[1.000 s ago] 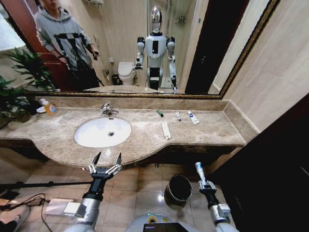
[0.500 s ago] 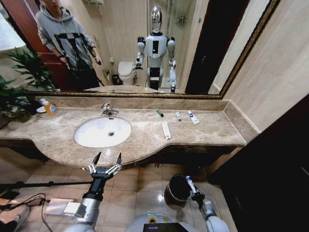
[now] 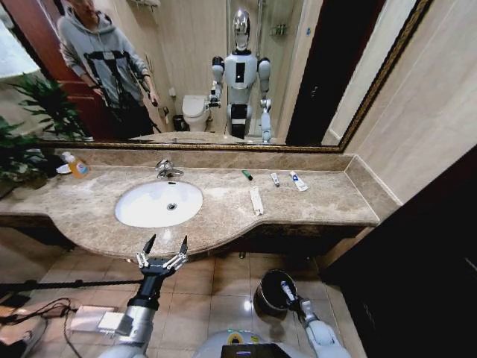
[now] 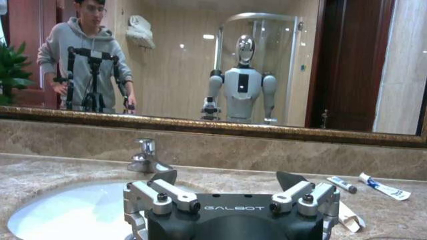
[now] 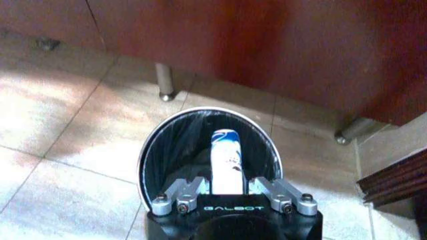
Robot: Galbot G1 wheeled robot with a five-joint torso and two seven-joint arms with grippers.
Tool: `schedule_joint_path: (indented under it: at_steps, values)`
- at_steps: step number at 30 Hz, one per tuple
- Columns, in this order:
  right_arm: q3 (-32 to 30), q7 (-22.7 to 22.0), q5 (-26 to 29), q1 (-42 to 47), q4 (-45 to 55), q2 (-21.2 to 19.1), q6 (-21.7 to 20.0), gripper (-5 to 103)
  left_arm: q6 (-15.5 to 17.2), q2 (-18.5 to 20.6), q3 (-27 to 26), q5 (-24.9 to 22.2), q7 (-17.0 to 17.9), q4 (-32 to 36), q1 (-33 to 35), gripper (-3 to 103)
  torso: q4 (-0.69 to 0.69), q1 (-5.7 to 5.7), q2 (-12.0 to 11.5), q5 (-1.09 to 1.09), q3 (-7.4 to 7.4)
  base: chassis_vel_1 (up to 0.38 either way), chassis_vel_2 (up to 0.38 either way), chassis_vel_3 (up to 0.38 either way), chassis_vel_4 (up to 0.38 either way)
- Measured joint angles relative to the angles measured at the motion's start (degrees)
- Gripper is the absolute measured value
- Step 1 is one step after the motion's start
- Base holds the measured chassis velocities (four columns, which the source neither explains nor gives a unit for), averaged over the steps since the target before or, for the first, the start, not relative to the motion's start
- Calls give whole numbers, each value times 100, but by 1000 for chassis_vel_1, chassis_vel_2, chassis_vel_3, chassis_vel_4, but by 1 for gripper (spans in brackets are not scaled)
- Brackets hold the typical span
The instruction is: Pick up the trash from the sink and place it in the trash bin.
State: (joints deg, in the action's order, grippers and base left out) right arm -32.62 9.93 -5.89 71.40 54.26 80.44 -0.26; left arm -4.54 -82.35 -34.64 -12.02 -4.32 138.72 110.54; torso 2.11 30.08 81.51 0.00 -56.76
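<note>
My right gripper (image 3: 291,297) is shut on a white tube with blue and red marks (image 3: 285,289) and holds it over the open mouth of the round black trash bin (image 3: 261,293) on the floor. In the right wrist view the tube (image 5: 225,150) points from the gripper (image 5: 227,187) down into the bin (image 5: 155,150). On the counter right of the white oval sink (image 3: 141,210) lie a green stick (image 3: 247,175), two small tubes (image 3: 275,180) (image 3: 298,181) and a long white packet (image 3: 256,201). My left gripper (image 3: 162,249) stands open in front of the counter edge, below the sink.
A chrome faucet (image 3: 165,170) stands behind the basin and a yellow-orange soap bottle (image 3: 77,165) at the far left of the marble countertop (image 3: 328,201). A dark wooden cabinet (image 3: 417,261) rises close on the right of the bin. Cables and a white box (image 3: 86,317) lie on the tiled floor at left.
My right gripper has come down and to the left with the tube, from beside the bin to over its mouth. The left arm has not moved.
</note>
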Motion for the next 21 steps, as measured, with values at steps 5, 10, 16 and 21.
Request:
schedule_joint_path:
  at_steps: [5, 10, 16, 21]
  values:
    - [1, 4, -146, -291, -413, 66, -1, 25, 0, 0, 0, 0, 0, 0, 0, 100, 0, 0, 0, 1, 0, 0, 0, 0, 0]
    - [-33, 5, -384, -628, -894, 183, 40, 25, 0, 0, 0, 0, 0, 0, 0, 100, 0, 0, 0, 0, 0, 0, 0, 0, 0]
    - [-127, 0, -646, -974, -1491, 279, 248, 25, 0, 0, 0, 0, 0, 0, 0, 100, 0, 0, 0, -1, 0, 0, 0, 0, 0]
    - [-190, -21, -817, -1127, -1818, 346, 302, 25, 0, 0, 0, 0, 0, 0, 0, 100, 0, 0, 0, 0, 0, 0, 0, 0, 0]
